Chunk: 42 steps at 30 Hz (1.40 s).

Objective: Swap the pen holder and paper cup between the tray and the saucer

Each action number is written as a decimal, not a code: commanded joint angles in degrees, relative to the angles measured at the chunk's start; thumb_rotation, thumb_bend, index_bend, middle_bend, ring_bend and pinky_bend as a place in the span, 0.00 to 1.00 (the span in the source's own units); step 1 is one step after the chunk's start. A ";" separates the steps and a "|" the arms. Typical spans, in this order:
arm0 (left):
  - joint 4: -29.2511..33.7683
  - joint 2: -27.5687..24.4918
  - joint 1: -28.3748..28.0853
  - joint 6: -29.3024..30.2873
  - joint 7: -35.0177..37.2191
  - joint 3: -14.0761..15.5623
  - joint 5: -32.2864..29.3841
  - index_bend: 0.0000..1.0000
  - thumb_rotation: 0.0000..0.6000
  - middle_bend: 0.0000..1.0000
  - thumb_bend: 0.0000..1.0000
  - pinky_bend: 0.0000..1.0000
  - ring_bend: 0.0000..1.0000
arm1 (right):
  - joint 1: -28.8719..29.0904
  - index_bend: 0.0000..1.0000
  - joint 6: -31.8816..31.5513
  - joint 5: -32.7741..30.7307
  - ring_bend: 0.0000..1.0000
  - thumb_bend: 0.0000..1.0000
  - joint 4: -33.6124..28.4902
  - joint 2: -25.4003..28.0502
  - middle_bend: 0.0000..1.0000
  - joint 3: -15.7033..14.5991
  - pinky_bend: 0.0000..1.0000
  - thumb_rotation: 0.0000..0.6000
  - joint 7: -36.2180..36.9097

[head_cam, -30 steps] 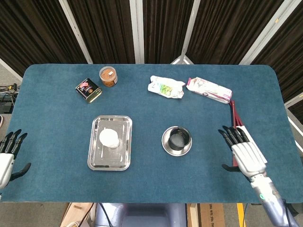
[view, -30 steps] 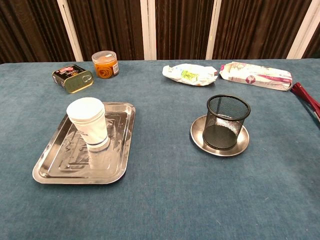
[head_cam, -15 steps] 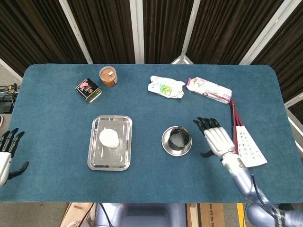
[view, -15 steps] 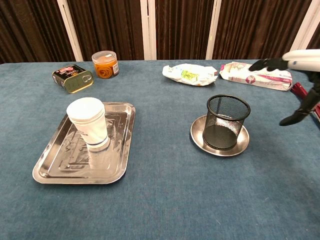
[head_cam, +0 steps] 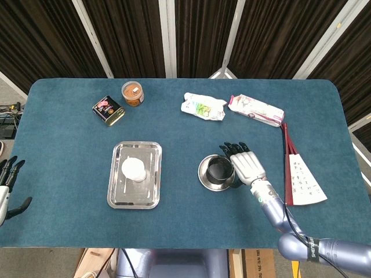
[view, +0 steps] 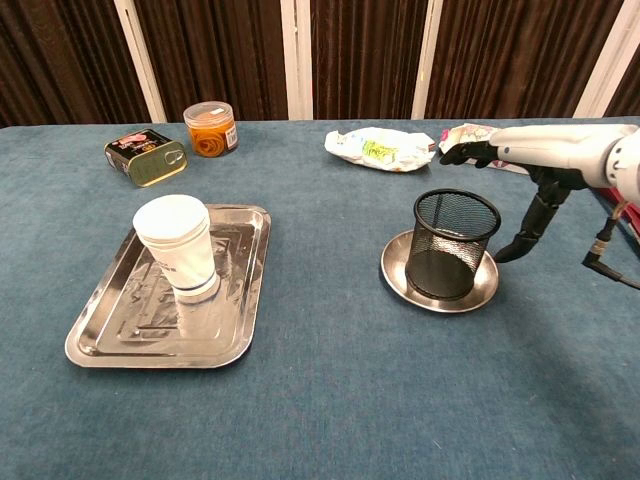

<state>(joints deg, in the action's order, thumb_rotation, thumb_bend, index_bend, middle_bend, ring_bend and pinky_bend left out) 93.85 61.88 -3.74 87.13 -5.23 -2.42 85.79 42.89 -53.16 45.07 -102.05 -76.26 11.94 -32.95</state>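
Left hand (head_cam: 7, 184) sits at the very edge of the head view, partly cut off, off the near-left corner of the blue surface (head_cam: 69, 145); its fingers are spread and it holds nothing. The chest view does not show it at all.

Over to the right hand (head_cam: 246, 165): it is just beside the pen holder (view: 455, 244), on that holder's right side. In the chest view the palm is flat and high, fingers (view: 470, 152) stretched out above the holder's rim, thumb pointing down toward the saucer (view: 394, 272). Wide apart, gripping nothing. Whether the thumb touches the mesh or the saucer is hard to make out from either view.

The black mesh pen holder stands upright in the middle of the round saucer, right of centre. The white paper cup (view: 178, 246) stands on the metal tray (view: 110, 340), left of centre, well apart from both hands.

Along the far side: a small tin (head_cam: 108, 110), a round jar (head_cam: 132, 93) with a clear lid, and two crumpled packets (head_cam: 203, 106). A card with red sticks (head_cam: 301, 176) lies at the right edge.
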 commanded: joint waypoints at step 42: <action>-0.58 -1.01 -0.59 -2.45 2.17 -1.65 -4.27 0.04 1.00 0.00 0.37 0.17 0.00 | 16.33 0.46 1.62 -6.75 0.33 0.00 21.22 -18.34 0.38 6.86 0.04 1.00 1.18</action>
<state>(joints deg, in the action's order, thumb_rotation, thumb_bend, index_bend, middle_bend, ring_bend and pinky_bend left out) 93.31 60.89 -4.28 84.73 -3.10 -4.06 81.57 57.67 -52.90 38.50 -84.28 -91.88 18.56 -33.02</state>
